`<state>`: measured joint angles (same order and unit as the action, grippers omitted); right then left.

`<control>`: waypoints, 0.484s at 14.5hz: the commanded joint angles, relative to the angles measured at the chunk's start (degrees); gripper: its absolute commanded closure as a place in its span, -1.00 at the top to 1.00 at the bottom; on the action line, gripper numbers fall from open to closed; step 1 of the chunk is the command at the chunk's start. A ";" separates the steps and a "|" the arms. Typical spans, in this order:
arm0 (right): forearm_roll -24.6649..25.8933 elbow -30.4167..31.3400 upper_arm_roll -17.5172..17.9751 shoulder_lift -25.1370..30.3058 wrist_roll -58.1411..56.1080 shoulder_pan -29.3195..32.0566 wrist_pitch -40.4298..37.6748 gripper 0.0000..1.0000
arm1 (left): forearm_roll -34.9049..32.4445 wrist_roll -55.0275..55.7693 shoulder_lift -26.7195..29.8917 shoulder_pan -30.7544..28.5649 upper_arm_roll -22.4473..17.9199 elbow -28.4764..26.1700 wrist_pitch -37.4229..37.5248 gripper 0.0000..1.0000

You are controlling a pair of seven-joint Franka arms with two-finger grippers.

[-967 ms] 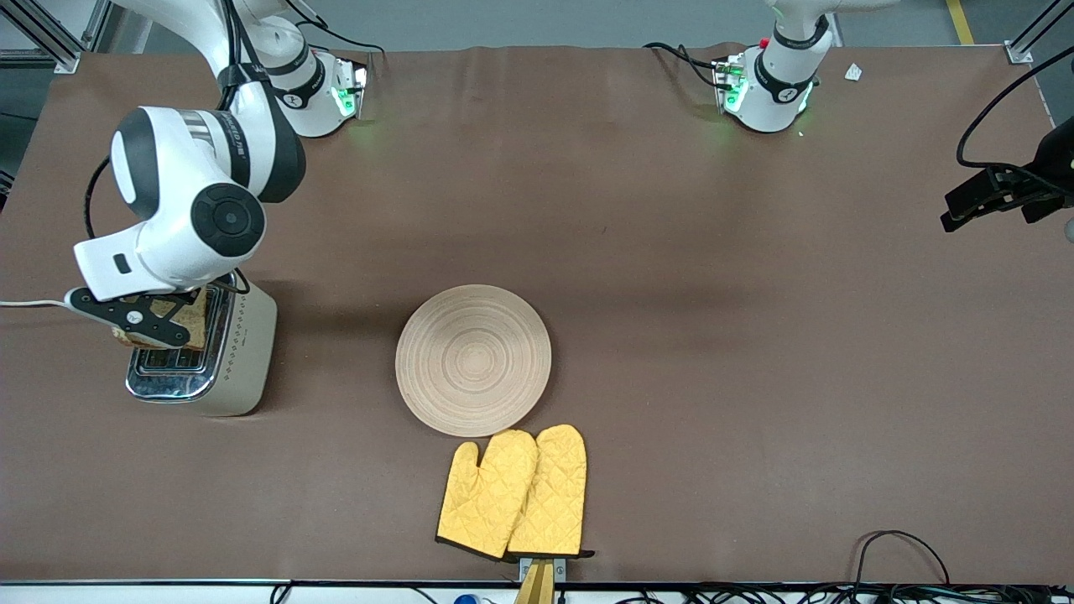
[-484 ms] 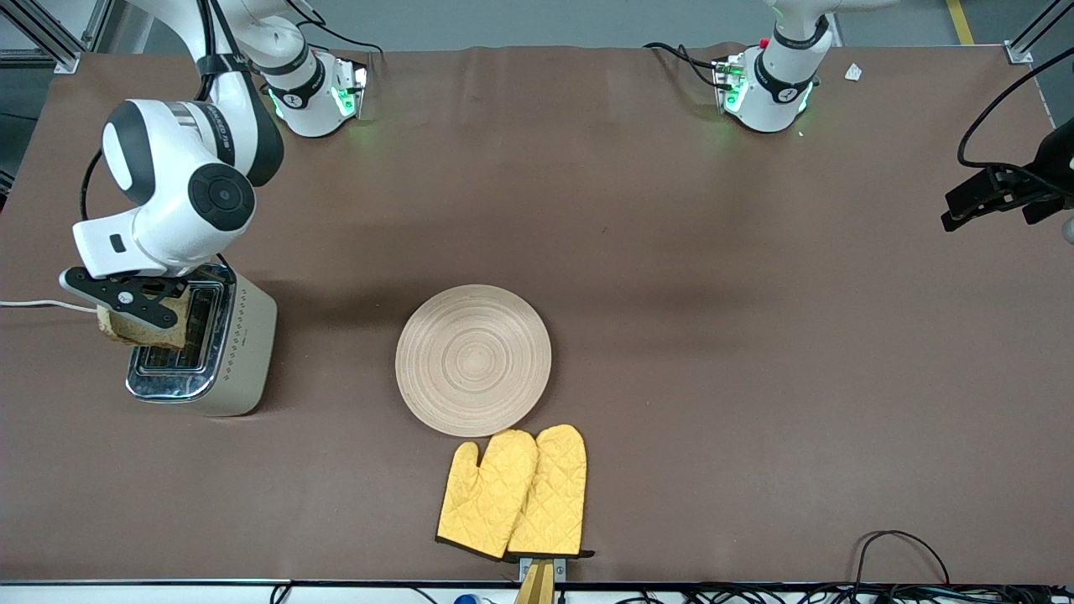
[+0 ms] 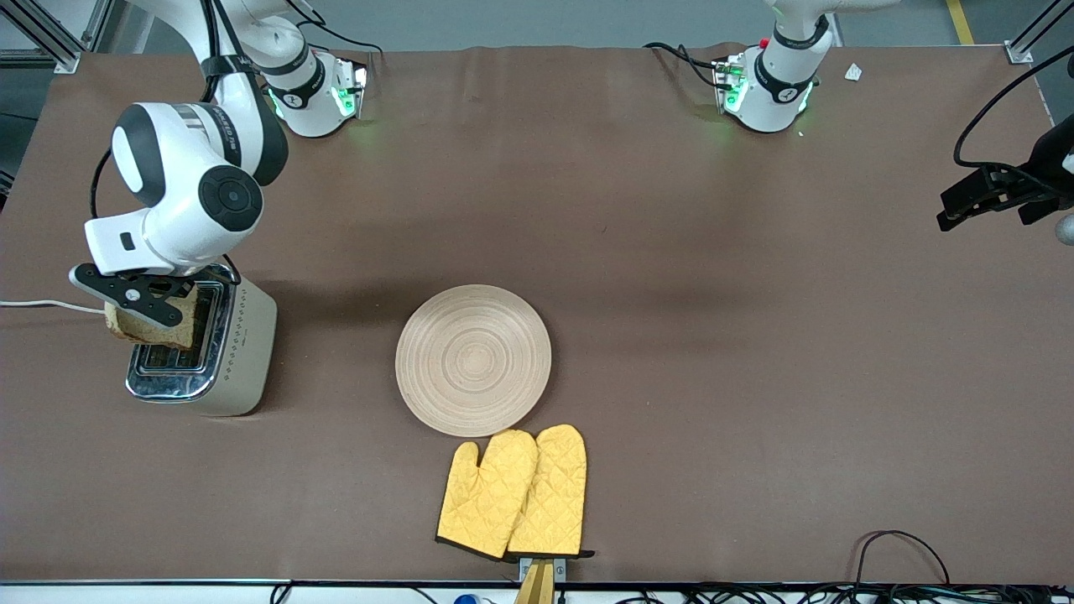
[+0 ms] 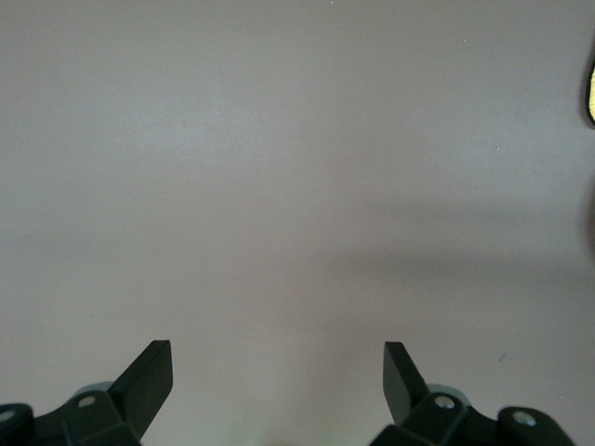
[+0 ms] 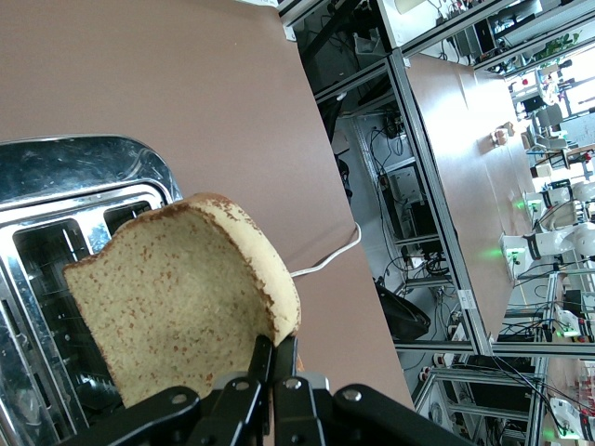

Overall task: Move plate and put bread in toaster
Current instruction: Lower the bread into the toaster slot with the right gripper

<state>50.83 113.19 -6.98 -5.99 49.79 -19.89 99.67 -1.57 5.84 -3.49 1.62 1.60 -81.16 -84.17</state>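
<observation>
My right gripper (image 3: 158, 310) is shut on the bread (image 3: 144, 329), a brown speckled slice with a darker crust. It holds the slice upright just above the toaster (image 3: 220, 356), over the chrome top's edge toward the right arm's end of the table. In the right wrist view the fingers (image 5: 275, 358) pinch the crust of the bread (image 5: 177, 297) above the open slots of the toaster (image 5: 65, 218). The pale wooden plate (image 3: 473, 359) lies flat mid-table. My left gripper (image 3: 994, 200) waits, open and empty, over the left arm's end of the table; it also shows in the left wrist view (image 4: 276, 372).
A pair of yellow oven mitts (image 3: 513, 493) lies just nearer to the camera than the plate, touching its rim. The toaster's white cord (image 3: 33, 304) runs off the table's edge at the right arm's end. Cables lie along the near edge.
My right gripper carried the bread sideways toward the right arm's end of the table, off the slots, then came a little way back. The plate, mitts and left gripper stayed put.
</observation>
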 commanded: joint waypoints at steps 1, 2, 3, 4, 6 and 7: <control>1.90 1.51 0.56 0.55 2.68 0.03 0.79 -1.00 | -0.89 -0.74 0.50 0.05 0.07 -0.48 0.23 1.00; 1.81 1.51 0.56 0.02 3.29 0.03 2.01 -1.00 | -0.72 -0.65 0.59 0.05 0.07 -0.66 0.32 1.00; 1.90 1.42 0.56 -1.29 5.30 0.03 2.89 -1.00 | -0.80 -0.74 0.68 0.05 0.16 -0.92 0.32 1.00; 2.16 1.34 0.65 -2.43 6.19 -0.06 2.99 -1.00 | -0.71 -0.83 1.02 -0.12 0.25 -1.19 0.40 1.00; 2.43 1.07 0.65 -3.76 7.69 -0.32 3.86 -1.00 | -0.45 -0.39 1.20 -0.21 0.25 -1.54 0.41 1.00; 2.43 1.07 0.65 -4.28 8.21 -0.32 4.56 -1.00 | -0.36 0.40 1.47 -0.12 0.33 -2.06 0.32 1.00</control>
<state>51.39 113.83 -6.56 -9.52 55.45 -20.06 103.35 -1.57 5.83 -3.48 1.58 1.62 -81.59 -84.12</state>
